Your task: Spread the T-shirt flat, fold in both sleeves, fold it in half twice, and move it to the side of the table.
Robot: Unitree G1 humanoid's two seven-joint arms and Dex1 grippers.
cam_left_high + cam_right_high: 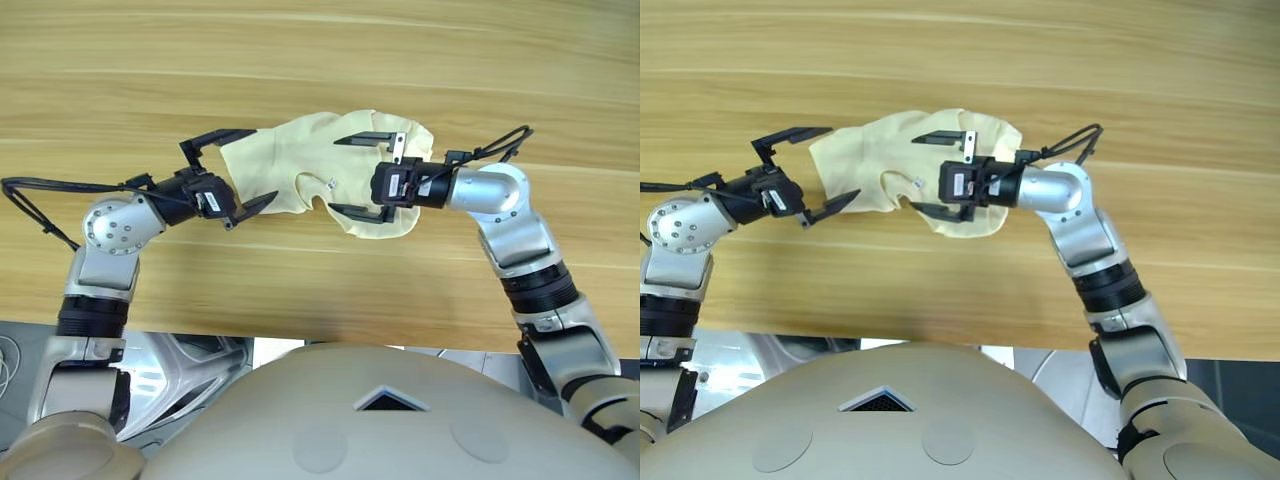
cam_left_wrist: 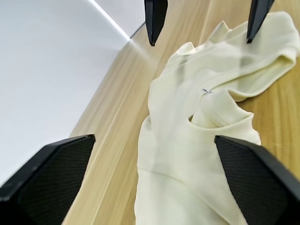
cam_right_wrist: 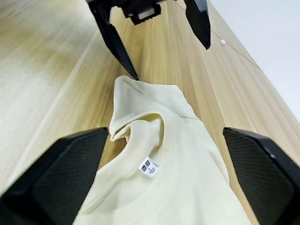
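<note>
— Where is the shirt (image 1: pixel 290 150)?
— In a crumpled heap on the table (image 1: pixel 420 60), between the two pincers, which face each other across it.
— What is the left pincer (image 1: pixel 264 164) doing?
— It is spread wide and holds nothing. Its two fingers bracket the shirt's nearest edge, with the cloth just ahead of them. In the right wrist view, one fingertip (image 3: pixel 129 63) sits right at a folded corner of the cloth. I can't tell whether it touches.
— And the right pincer (image 1: pixel 333 175)?
— That one is wide apart too, and empty. It hangs over the shirt, with cloth beneath it and ahead of it.
— Is it pressing down on the cloth?
— I can't tell.
— How does the shirt lie?
— It is bunched, not flat. The collar (image 3: pixel 172 150) opens upward between the right pincer's fingers (image 3: pixel 65 173), with a small label (image 3: pixel 149 168) inside it. Beyond the collar, toward the left pincer, a fold of cloth rolls over on itself.
— Do the pincers touch each other?
— No. Their fingertips are near but apart, with the middle of the shirt between them.
</note>
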